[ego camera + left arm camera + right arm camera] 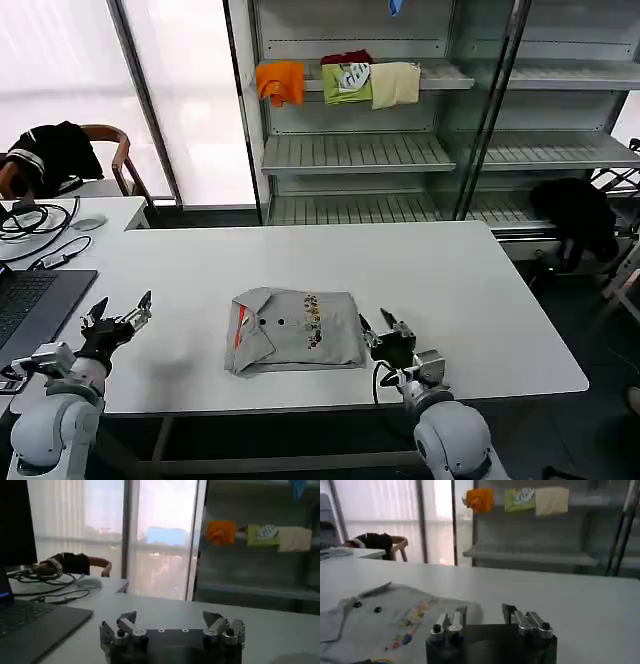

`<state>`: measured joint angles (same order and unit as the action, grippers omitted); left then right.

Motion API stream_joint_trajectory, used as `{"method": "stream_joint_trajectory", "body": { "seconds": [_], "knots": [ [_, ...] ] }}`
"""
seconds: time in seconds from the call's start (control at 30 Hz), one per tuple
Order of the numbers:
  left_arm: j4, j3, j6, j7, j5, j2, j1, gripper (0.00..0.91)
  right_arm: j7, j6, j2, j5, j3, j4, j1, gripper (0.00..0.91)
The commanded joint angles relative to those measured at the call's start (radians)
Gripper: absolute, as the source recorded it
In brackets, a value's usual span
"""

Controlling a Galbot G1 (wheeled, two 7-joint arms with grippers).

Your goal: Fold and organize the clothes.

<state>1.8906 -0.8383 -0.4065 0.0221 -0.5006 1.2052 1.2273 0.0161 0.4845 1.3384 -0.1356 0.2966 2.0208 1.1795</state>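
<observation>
A light grey short-sleeved shirt lies folded into a neat rectangle on the white table, collar with buttons and reddish inner trim at its left, a small multicoloured print mid-chest. In the right wrist view the same shirt spreads to the left of the fingers. My right gripper hovers open right beside the shirt's right edge, holding nothing. My left gripper stands open over bare table well to the left of the shirt, jaws wide apart and empty.
A laptop and cables sit at the table's left end. Behind the table stands a shelf unit holding orange, green and cream folded garments. Black clothing lies at the right.
</observation>
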Motion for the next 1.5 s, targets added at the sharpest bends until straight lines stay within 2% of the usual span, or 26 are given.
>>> {"method": "stream_joint_trajectory", "body": {
  "seconds": [0.03, 0.07, 0.1, 0.17, 0.27, 0.37, 0.43, 0.47, 0.53, 0.63, 0.8, 0.9, 1.0, 1.5],
  "knots": [
    [0.069, -0.021, 0.005, 0.005, -0.069, 0.010, 0.060, 0.907, -0.072, 0.025, -0.086, 0.170, 0.174, 0.035, -0.049, 0.907],
    [0.078, -0.026, 0.000, 0.004, -0.074, 0.010, 0.068, 0.907, -0.058, 0.069, -0.094, 0.114, 0.189, 0.013, -0.068, 0.907],
    [0.083, -0.030, 0.000, 0.004, -0.075, 0.009, 0.074, 0.907, -0.061, 0.091, -0.095, 0.096, 0.200, -0.006, -0.081, 0.907],
    [0.088, -0.034, 0.000, -0.002, -0.076, 0.010, 0.080, 0.907, -0.088, 0.080, -0.096, 0.078, 0.207, -0.042, -0.093, 0.907],
    [0.091, -0.031, -0.003, -0.010, -0.084, 0.015, 0.088, 0.907, -0.090, 0.079, -0.084, 0.038, 0.197, -0.052, -0.081, 0.907],
    [0.088, -0.022, 0.001, -0.015, -0.087, 0.022, 0.087, 0.907, -0.098, 0.068, -0.070, 0.041, 0.189, -0.064, -0.075, 0.907],
    [0.085, -0.016, 0.004, -0.015, -0.088, 0.025, 0.085, 0.907, -0.119, 0.070, -0.066, 0.038, 0.192, -0.067, -0.080, 0.907],
    [0.082, -0.013, 0.005, -0.015, -0.088, 0.027, 0.083, 0.907, -0.153, 0.079, -0.067, 0.035, 0.204, -0.072, -0.098, 0.907],
    [0.081, -0.011, 0.008, -0.015, -0.097, 0.029, 0.083, 0.907, -0.178, 0.089, -0.077, 0.038, 0.216, -0.076, -0.115, 0.907],
    [0.079, -0.012, 0.014, -0.015, -0.117, 0.030, 0.086, 0.907, -0.194, 0.091, -0.099, 0.052, 0.214, -0.075, -0.124, 0.907],
    [0.072, -0.017, 0.073, -0.033, -0.145, 0.018, 0.089, 0.907, -0.193, 0.081, -0.112, 0.041, 0.209, -0.073, -0.131, 0.907],
    [0.073, -0.022, 0.074, -0.032, -0.178, 0.007, 0.090, 0.907, -0.213, -0.001, -0.124, -0.008, 0.211, -0.073, -0.122, 0.907],
    [0.078, -0.016, 0.077, -0.030, -0.178, 0.007, 0.094, 0.907, -0.211, -0.019, -0.124, -0.016, 0.199, -0.063, -0.101, 0.907],
    [0.062, 0.003, 0.096, -0.024, -0.169, 0.019, 0.091, 0.907, -0.190, -0.034, -0.116, -0.028, 0.195, -0.085, -0.082, 0.907]
  ]
}}
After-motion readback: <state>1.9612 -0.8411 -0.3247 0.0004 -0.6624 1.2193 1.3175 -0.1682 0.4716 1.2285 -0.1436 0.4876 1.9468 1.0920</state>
